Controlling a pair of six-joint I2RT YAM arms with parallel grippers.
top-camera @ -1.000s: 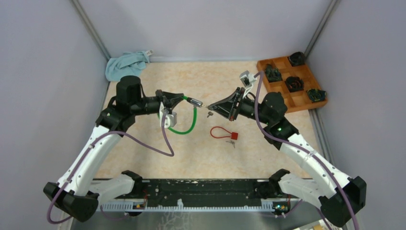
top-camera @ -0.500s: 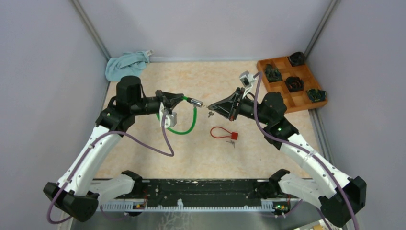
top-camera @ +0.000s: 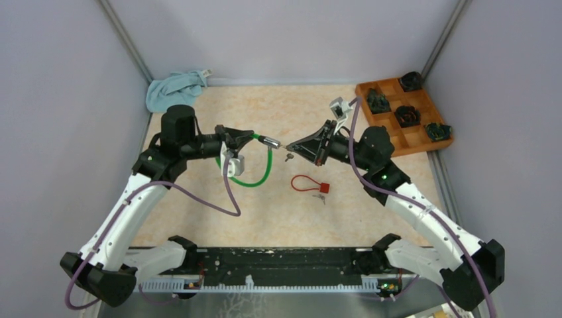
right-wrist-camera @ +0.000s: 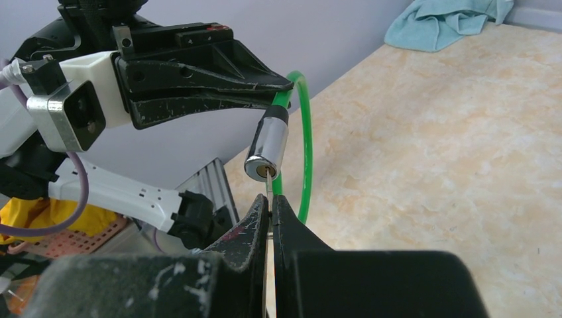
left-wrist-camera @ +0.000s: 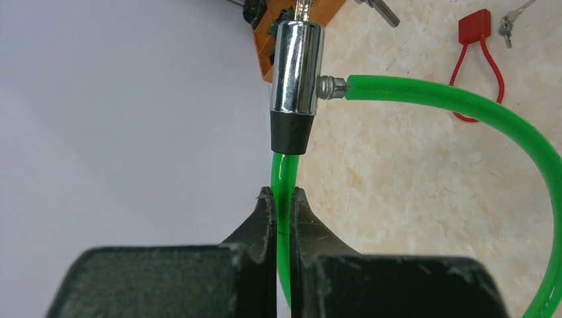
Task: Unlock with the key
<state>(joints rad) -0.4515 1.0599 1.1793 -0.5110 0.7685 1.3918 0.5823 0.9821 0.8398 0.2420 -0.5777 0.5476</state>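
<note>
My left gripper (top-camera: 250,136) is shut on the green cable (left-wrist-camera: 283,182) of a cable lock, just behind its chrome cylinder (left-wrist-camera: 296,66), and holds it above the table. The green loop (top-camera: 262,173) hangs below. My right gripper (top-camera: 296,146) is shut on a thin silver key (right-wrist-camera: 268,187), whose tip sits in the keyhole on the cylinder's end face (right-wrist-camera: 262,171). In the top view the cylinder (top-camera: 270,140) lies between the two grippers, with a second key (top-camera: 289,158) dangling beneath.
A red cable lock (top-camera: 309,184) with small keys (top-camera: 321,197) lies on the table right of centre. A wooden tray (top-camera: 416,136) of dark parts stands at the back right. A blue cloth (top-camera: 173,88) lies in the back left corner.
My right wrist has moved slightly, with its camera mount shifting left. The left arm and lock have stayed still.
</note>
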